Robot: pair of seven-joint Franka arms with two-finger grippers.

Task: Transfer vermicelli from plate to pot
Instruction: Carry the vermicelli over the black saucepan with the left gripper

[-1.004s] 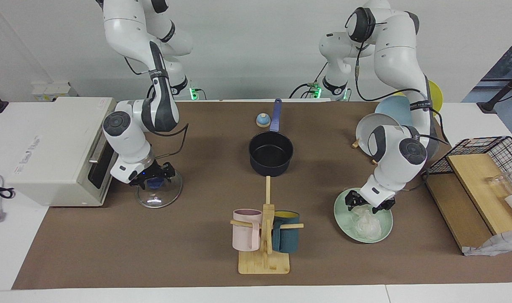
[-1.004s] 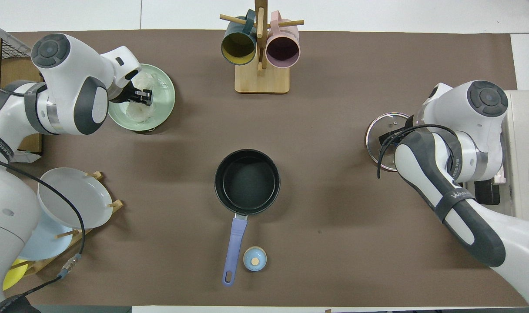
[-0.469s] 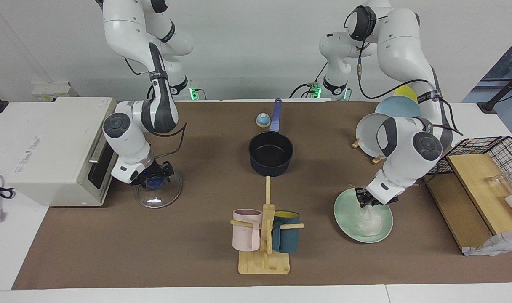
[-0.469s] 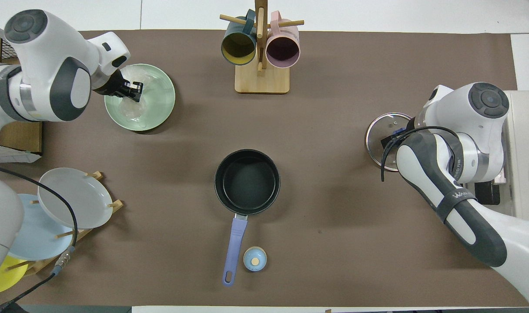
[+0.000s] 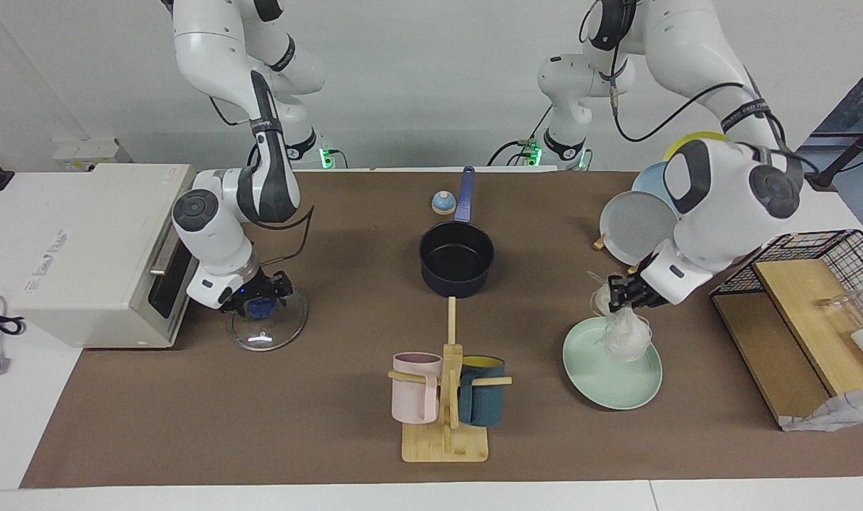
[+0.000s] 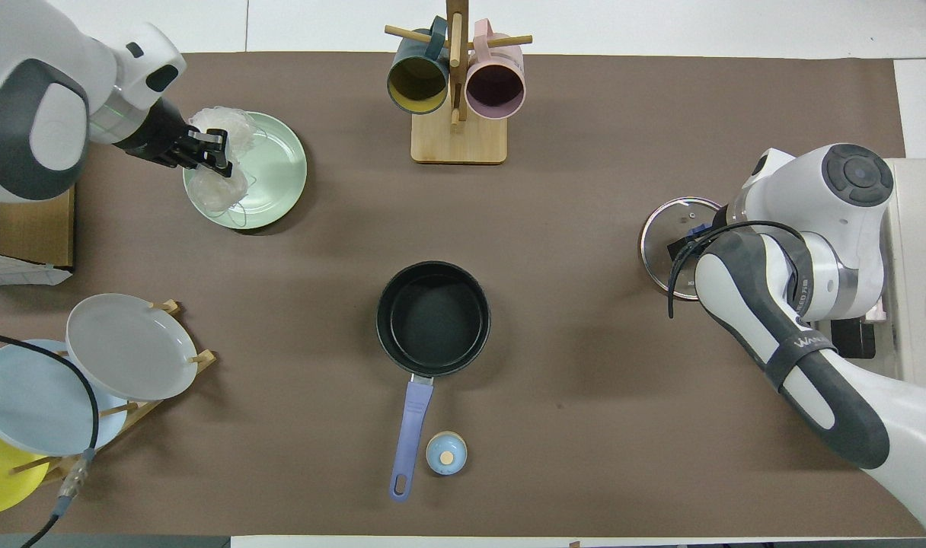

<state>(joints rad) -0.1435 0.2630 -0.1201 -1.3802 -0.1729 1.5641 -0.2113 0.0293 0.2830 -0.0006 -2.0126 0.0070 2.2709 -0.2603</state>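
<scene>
Facing view. Left gripper [image 5: 619, 297] is raised over the robot-side rim of the plate [image 5: 602, 380], fingers pinched on the vermicelli [image 5: 622, 333]. The whitish clump hangs from the fingertips and its lower threads are clear of the plate. Whether both clumps are lifted cannot be told. The plate sits toward the left arm's end of the table, beside the mug rack [image 5: 446, 397]. The pot [image 5: 456, 259] stands mid-table, nearer to the robots than the mug rack, inside black and bare, handle pointing toward the robots. Right gripper [image 5: 260, 298] is low on the glass lid [image 5: 270, 319] beside the white oven [image 5: 91, 248]; its fingers appear closed around the lid's blue knob.

Overhead view. Left gripper [image 6: 208, 148] covers the edge of the plate [image 6: 280, 164] toward the left arm's end, with the vermicelli [image 6: 218, 164] bunched around the fingertips. The pot [image 6: 432, 318] lies well apart from it, at centre. Right gripper [image 6: 688, 240] is largely hidden under its own wrist over the glass lid [image 6: 665, 232]. Spare plates stand in a dish rack [image 6: 132, 346] nearer the robots than the mint plate.
</scene>
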